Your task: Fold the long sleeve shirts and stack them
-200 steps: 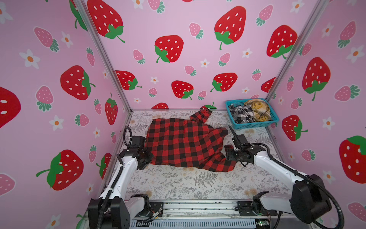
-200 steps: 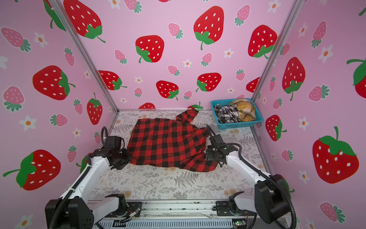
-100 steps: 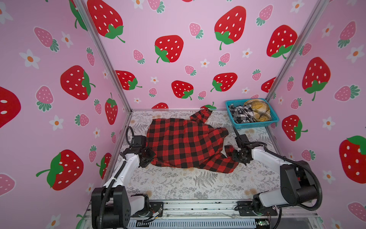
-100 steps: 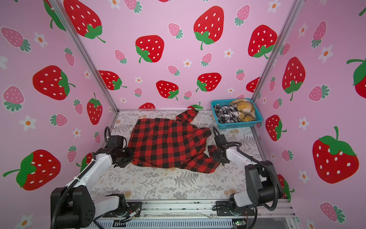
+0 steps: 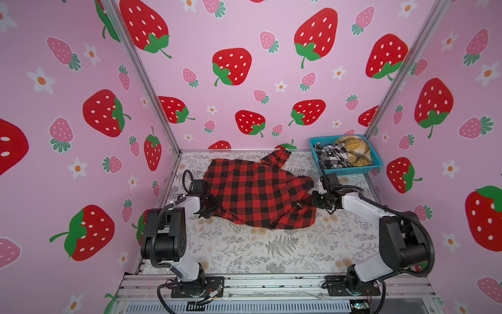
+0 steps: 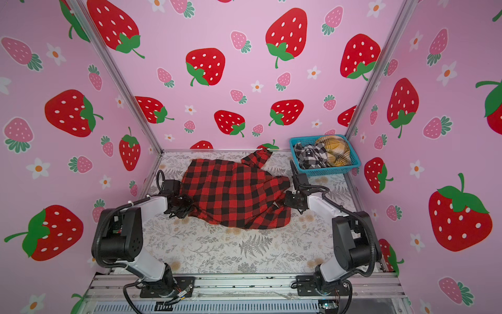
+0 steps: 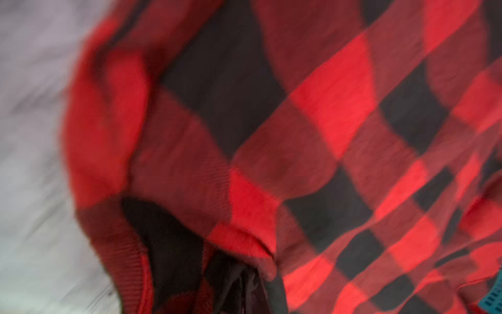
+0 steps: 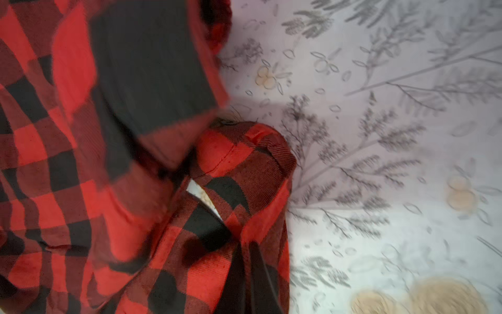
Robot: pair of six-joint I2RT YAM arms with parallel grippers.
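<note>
The red shirt lies in the middle of the table, long from left to right. The left gripper pinches its left edge and the right gripper pinches its right edge, both closed tight on cloth, with the shirt between them. I think a fold comes next. The other shirts sit in the basket, far right.

We see 1 shirt spread on the tabletop; behind it, to the right, a basket holds 2 more shirts.
</note>
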